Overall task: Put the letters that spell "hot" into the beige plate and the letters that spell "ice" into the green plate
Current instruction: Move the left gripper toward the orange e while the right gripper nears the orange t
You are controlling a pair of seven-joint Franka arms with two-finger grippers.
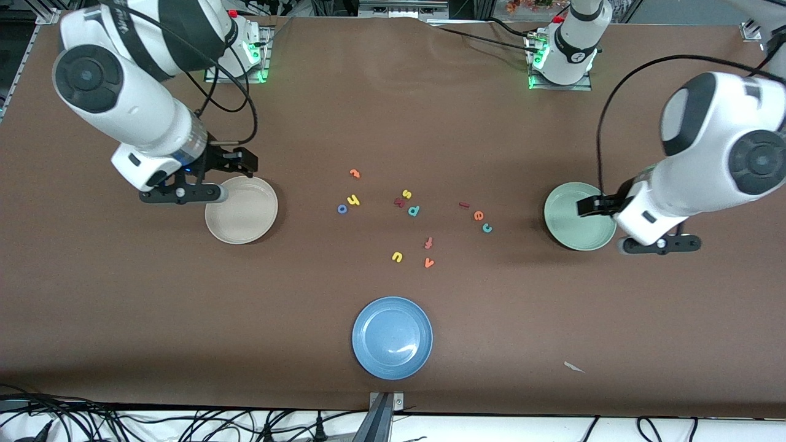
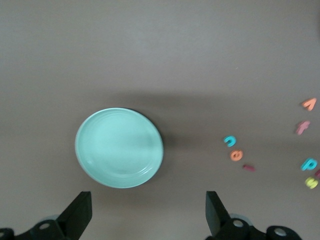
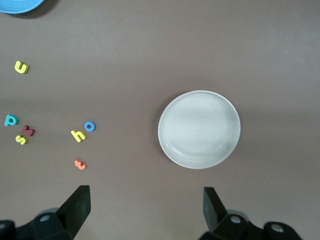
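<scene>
- Nothing is sorted yet: the beige plate (image 1: 241, 210) and the green plate (image 1: 579, 216) both lie empty, so this looks like the very start.
- The right gripper (image 3: 145, 210) hangs over the table just beside the beige plate at the right arm's end, its fingers spread wide and holding nothing.
- The left gripper (image 2: 147, 215) hangs by the green plate at the left arm's end, likewise wide apart and empty.
- The "hot" letters sit mid-table toward the beige plate: the blue "o" (image 1: 342, 209) just beside the yellow "h" (image 1: 353, 200), with the orange "t" (image 1: 354, 174) farther from the front camera.
- The "ice" letters lie toward the green plate: the dark red "i" (image 1: 464, 205), the orange "e" (image 1: 478, 215) and the teal "c" (image 1: 487, 228), strung in a short line.
- The next move likely calls for one arm to cross to its cluster and drop squarely over a single tiny letter without nudging its neighbour.
- The count: three plates including the blue plate (image 1: 392, 337), and twelve letters in all.
- Six letters belong to the task; six are decoys: the yellow "u" (image 1: 397, 256), yellow "s" (image 1: 406, 194), teal "p" (image 1: 414, 210), orange "v" (image 1: 429, 263), plus two dark red or pinkish shapes.
</scene>
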